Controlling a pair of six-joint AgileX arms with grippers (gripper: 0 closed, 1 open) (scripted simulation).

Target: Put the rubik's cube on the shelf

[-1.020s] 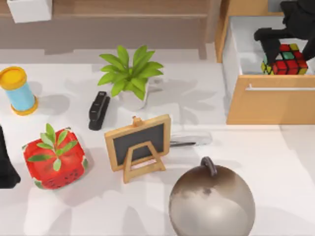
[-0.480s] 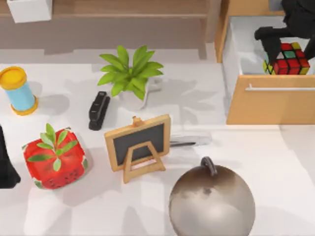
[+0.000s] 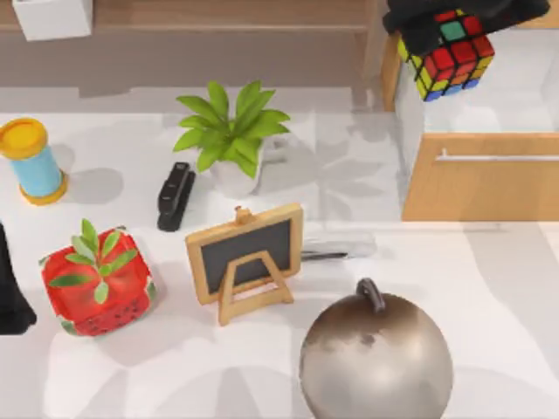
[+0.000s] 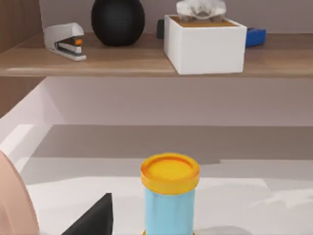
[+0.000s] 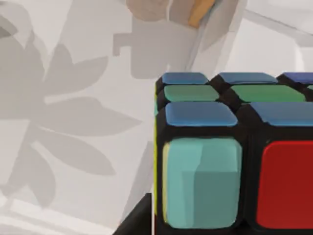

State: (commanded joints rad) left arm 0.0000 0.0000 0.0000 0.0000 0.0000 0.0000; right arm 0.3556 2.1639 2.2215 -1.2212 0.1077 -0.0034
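Right pincer (image 3: pixel 450 22) at the far right of the top view, raised above the open drawer of the orange-wood cabinet (image 3: pixel 480 183), clamped on the rubik's cube (image 3: pixel 445 52); cube hangs clear of the drawer floor, tilted, with red, green, yellow and blue squares showing. Right wrist view: cube close up, teal and red squares facing the camera, white worktop (image 3: pixel 515 297) with leaf shadows beneath. The shelf (image 3: pixel 218 16) runs along the far edge, its upright post (image 3: pixel 377 35) just beside the cube on the left. On the shelf, left wrist view: white stapler (image 4: pixel 65 40), black round object (image 4: pixel 118 20), white tissue box (image 4: pixel 204 43), blue item (image 4: pixel 255 36) behind the box. On the worktop: potted plant (image 3: pixel 229 131), black stapler (image 3: pixel 175 195), small chalkboard easel (image 3: pixel 246 260), a silver stapler (image 3: pixel 336 249) partly behind it, large round metallic kettlebell (image 3: pixel 376 358), strawberry-patterned cube (image 3: pixel 96 284), blue cylinder with yellow lid (image 3: pixel 31 161) at far left. Left pincer (image 3: pixel 10 292) at the left edge of the worktop beside the strawberry cube, well apart from the shelf; cannot tell whether its fingers are apart or together.
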